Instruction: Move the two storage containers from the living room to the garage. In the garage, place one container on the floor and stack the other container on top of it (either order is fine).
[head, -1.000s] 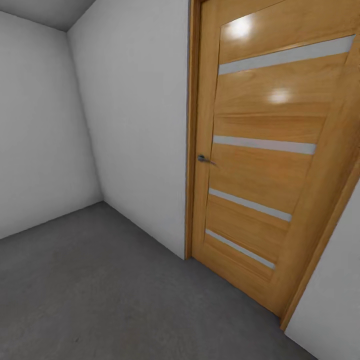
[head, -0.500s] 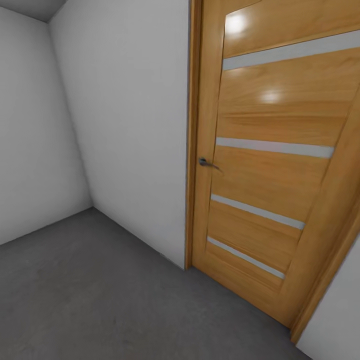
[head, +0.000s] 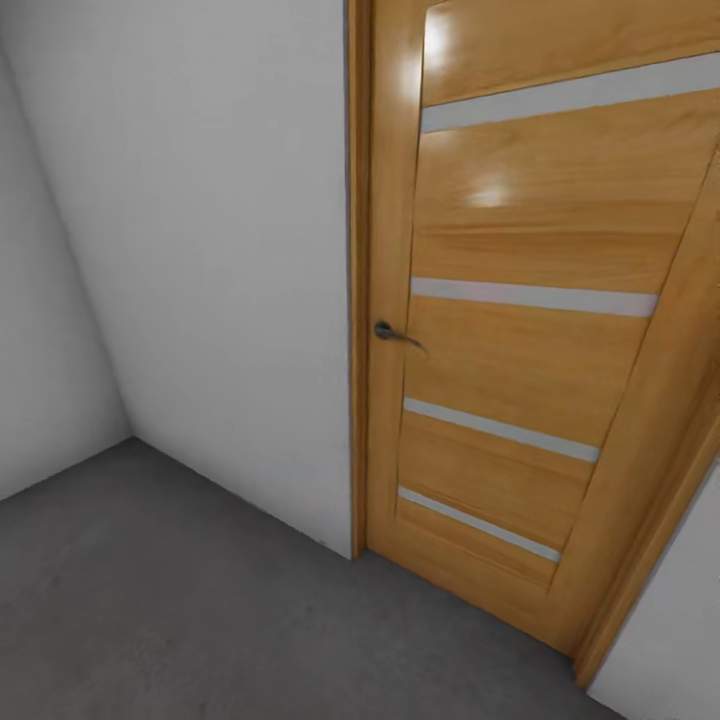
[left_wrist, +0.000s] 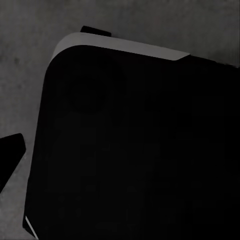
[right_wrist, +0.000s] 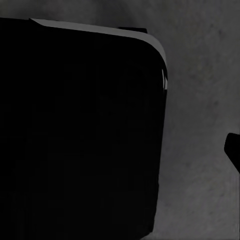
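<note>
Head view, left to right: pale grey walls (head: 190, 250) meeting in a corner, then a wooden door (head: 520, 300), shut, with a small metal lever handle (head: 392, 333) on its left edge and pale horizontal strips across its face. Dark grey rough floor (head: 180, 610) runs below both. By walls and flooring I judge this to be the garage.

Left wrist view: a large black rounded body (left_wrist: 135, 150), presumably part of the robot, blocks most of the frame, with grey concrete around it. One dark tip pokes in at the edge, possibly a finger of the left gripper. Whether it is released or clenched: cannot tell.

Right wrist view: same arrangement, a black rounded body (right_wrist: 80, 135) over grey floor (right_wrist: 200, 100), with one dark tip at the frame edge. Right gripper state: cannot tell.

Storage containers: not seen from here, so their place relative to either gripper cannot be given. Robot appears to be in transit.

Risks, as judgement:
- The door is close ahead and shut. Driving on could strike the panel or frame.
- The handle sits at arm height and could snag an arm in a turn.
- The wrist cameras look down past the robot's own body, giving little warning of obstacles.
</note>
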